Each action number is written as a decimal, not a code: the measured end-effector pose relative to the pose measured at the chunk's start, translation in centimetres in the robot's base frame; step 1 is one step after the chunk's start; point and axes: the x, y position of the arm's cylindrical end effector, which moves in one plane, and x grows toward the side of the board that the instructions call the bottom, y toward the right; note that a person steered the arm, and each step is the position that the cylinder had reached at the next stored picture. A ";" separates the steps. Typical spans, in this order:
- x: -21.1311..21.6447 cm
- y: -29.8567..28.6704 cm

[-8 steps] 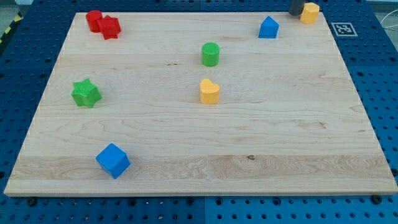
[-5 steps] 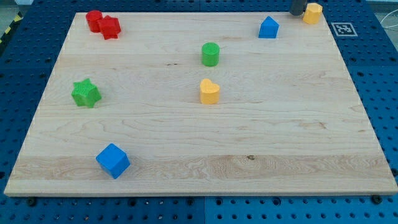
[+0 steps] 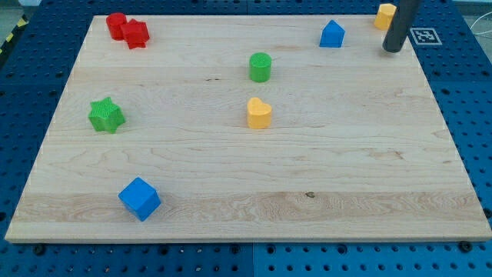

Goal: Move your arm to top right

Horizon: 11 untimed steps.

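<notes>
My tip (image 3: 393, 48) rests on the wooden board (image 3: 346, 154) near its top right corner. A yellow block (image 3: 383, 15) sits just above and left of the tip, partly hidden by the rod. A blue house-shaped block (image 3: 332, 35) lies to the tip's left, apart from it.
A green cylinder (image 3: 260, 67) and a yellow heart block (image 3: 259, 113) stand mid-board. A green star (image 3: 106, 115) is at the left, a blue cube (image 3: 139, 198) at the bottom left, two red blocks (image 3: 127, 29) at the top left. A marker tag (image 3: 424, 35) lies off the board's right edge.
The rod has moved down and to the right, from the left of the yellow block at the board's top edge to below and right of it. The yellow block has shifted slightly right; the other blocks have not moved.
</notes>
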 end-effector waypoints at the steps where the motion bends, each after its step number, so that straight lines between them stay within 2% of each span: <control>1: 0.0 3.3; 2: -0.1 5.5; 4: -3.8 7.7; 5: -5.4 7.8; 7: -5.5 8.0; 9: -9.8 8.0; 11: -9.8 6.0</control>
